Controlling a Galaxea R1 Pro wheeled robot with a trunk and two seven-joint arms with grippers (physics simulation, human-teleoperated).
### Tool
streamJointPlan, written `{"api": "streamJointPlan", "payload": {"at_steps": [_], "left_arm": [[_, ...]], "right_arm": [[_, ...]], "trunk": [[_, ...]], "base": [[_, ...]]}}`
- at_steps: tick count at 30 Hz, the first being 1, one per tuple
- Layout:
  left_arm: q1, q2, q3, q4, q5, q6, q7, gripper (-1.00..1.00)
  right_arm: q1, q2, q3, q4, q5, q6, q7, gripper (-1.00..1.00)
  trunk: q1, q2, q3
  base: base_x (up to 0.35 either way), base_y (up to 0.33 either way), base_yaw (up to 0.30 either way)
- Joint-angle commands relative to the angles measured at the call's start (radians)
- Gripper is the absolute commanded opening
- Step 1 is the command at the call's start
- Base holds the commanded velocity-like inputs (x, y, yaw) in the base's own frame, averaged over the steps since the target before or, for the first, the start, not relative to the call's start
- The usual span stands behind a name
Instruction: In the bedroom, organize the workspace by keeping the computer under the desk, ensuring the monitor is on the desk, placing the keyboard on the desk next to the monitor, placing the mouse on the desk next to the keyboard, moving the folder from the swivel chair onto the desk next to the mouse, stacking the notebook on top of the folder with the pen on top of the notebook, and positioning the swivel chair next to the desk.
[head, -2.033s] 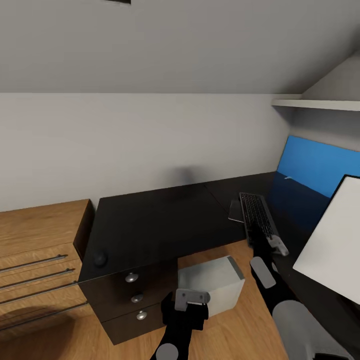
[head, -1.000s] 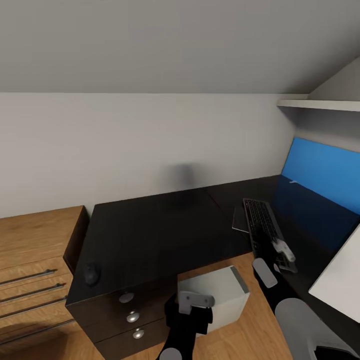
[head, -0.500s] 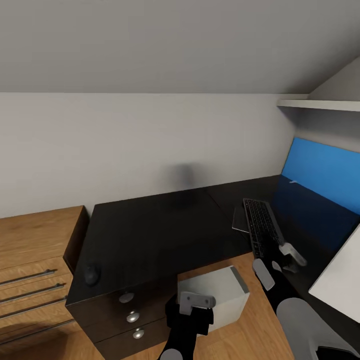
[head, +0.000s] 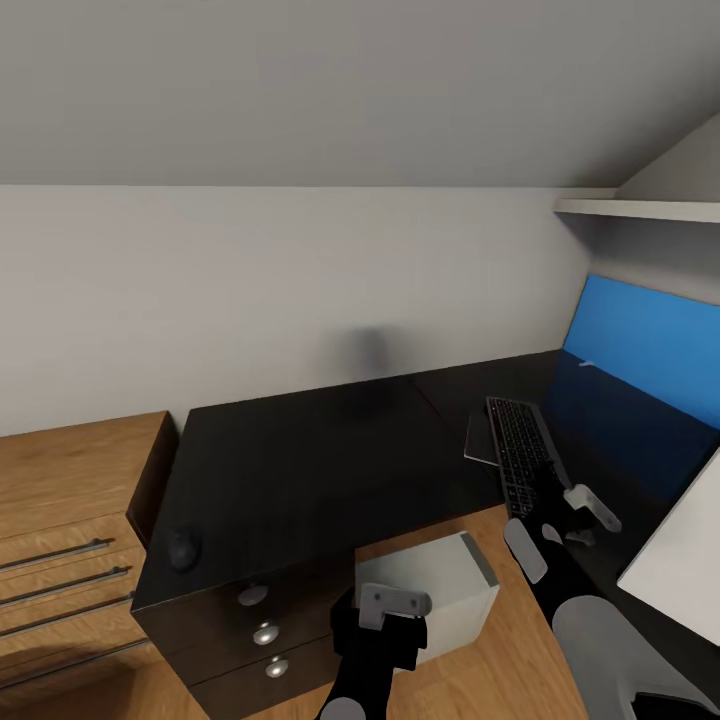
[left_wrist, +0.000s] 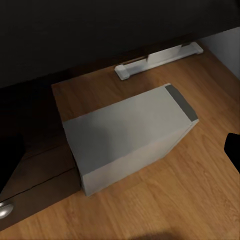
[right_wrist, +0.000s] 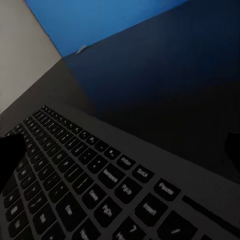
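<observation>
— Where are we standing with the keyboard (head: 522, 450)?

— It is lying on the desk (head: 320, 450), on the wing running toward the blue wall panel (head: 640, 345), with its long axis pointing away from us toward that panel's near corner. Our right gripper (head: 585, 515) is hovering just off the keyboard's near end, on the side facing the monitor (head: 680, 560).

— And the fingers?

— They are looking spread apart, holding nothing. In the right wrist view the keys (right_wrist: 75, 185) are running out ahead of the camera, so we are looking along the keyboard's length, not across it.

— The left side?

— Our left gripper (head: 390, 603) is hanging low over the computer (head: 440, 575), which is sitting on the floor partly under the desk edge. We cannot tell whether its fingers are apart. It is well away from the keyboard.

— So which arm are we using?

— We are judging the right one nearer. The mouse (head: 181, 549) is resting at the desk's near left corner by the oak dresser (head: 60, 520), well apart from the keyboard, closer to the left arm.
</observation>
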Motion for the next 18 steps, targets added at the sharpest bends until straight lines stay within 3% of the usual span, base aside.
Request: {"api": "streamJointPlan", "payload": {"at_steps": [1,4,5,12,18], "left_arm": [[-0.001,0.000,-0.002,-0.001,0.008,0.003,0.009,1.00],[-0.001,0.000,-0.002,-0.001,0.008,0.003,0.009,1.00],[-0.001,0.000,-0.002,-0.001,0.008,0.003,0.009,1.00],[-0.001,0.000,-0.002,-0.001,0.008,0.003,0.009,1.00],[-0.001,0.000,-0.002,-0.001,0.008,0.003,0.009,1.00]], "right_arm": [[-0.001,0.000,0.002,-0.001,-0.007,-0.005,-0.001,1.00],[-0.001,-0.001,0.002,-0.001,-0.007,0.001,-0.005,1.00],[-0.001,-0.001,0.002,-0.003,-0.006,0.048,-0.011,1.00],[-0.001,-0.003,0.002,-0.011,-0.004,0.188,-0.046,1.00],[-0.001,-0.005,0.002,-0.030,-0.004,0.271,-0.076,1.00]], "trunk": [[0.000,-0.001,-0.001],[0.000,-0.001,-0.001],[0.000,-0.001,-0.001],[0.000,-0.001,-0.001],[0.000,-0.001,-0.001]], "base": [[0.000,0.000,0.000],[0.000,0.000,0.000],[0.000,0.000,0.000],[0.000,0.000,0.000],[0.000,0.000,0.000]]}}
